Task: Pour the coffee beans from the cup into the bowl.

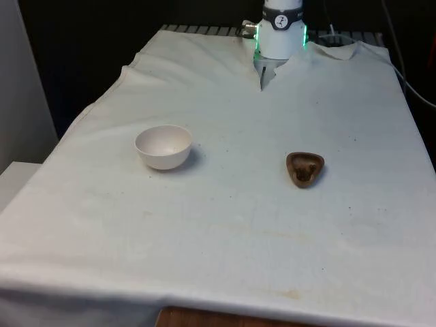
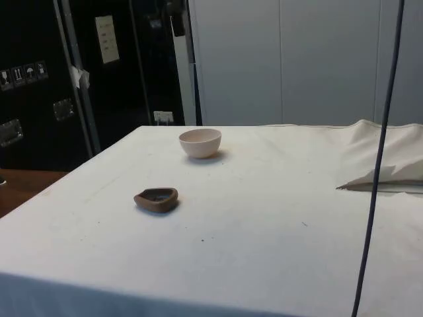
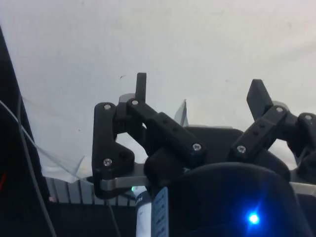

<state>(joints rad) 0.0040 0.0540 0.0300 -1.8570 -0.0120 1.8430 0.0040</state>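
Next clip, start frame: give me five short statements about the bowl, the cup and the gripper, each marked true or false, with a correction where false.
1. The white bowl stands upright on the cloth. True.
2. The brown cup is inside the bowl. False: it sits apart on the cloth, towards the front view's right of the bowl.
3. The gripper has its fingers spread with nothing between them. True.
4. The bowl already holds coffee beans. False: its inside looks bare white; the dark contents are in the cup.
5. The gripper is closed on the cup. False: in the wrist view it is open over bare cloth, and nothing touches the cup.
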